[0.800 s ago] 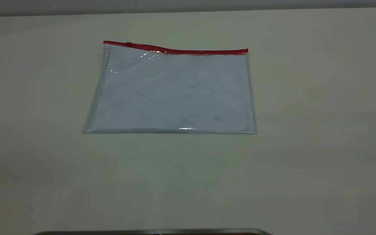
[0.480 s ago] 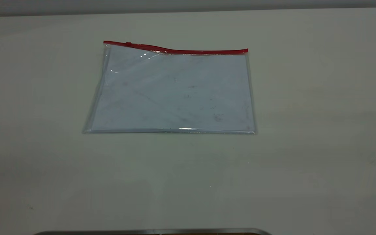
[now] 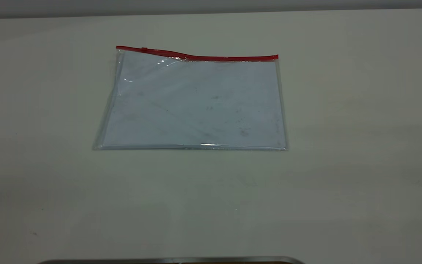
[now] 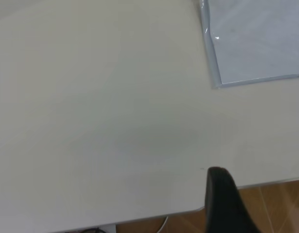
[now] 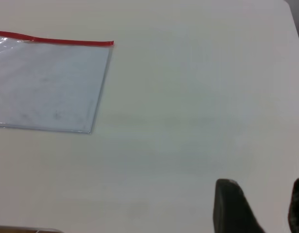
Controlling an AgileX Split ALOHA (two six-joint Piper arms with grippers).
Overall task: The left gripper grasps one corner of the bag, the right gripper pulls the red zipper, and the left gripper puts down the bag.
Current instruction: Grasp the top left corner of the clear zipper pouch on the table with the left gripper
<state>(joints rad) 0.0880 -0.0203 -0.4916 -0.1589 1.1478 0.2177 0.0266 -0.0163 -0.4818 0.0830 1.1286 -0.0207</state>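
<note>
The bag (image 3: pixel 196 102) lies flat on the white table (image 3: pixel 343 165), with the red zipper (image 3: pixel 211 57) along its far edge and the small slider tab (image 3: pixel 144 48) near the left end. The bag's red-ended corners are at the far left (image 3: pixel 118 49) and far right (image 3: pixel 277 57). Neither gripper shows in the exterior view. The left gripper (image 4: pixel 261 204) is open and empty over the table's edge, well apart from a plain corner of the bag (image 4: pixel 216 85). The right gripper (image 5: pixel 265 204) is open and empty, far from the bag (image 5: pixel 47 87) and the zipper's end (image 5: pixel 109 43).
A cutout in the table's near edge shows the brown floor below. The left wrist view shows the table's edge (image 4: pixel 139 218) with wooden floor (image 4: pixel 275 204) beyond it. Bare table surrounds the bag on all sides.
</note>
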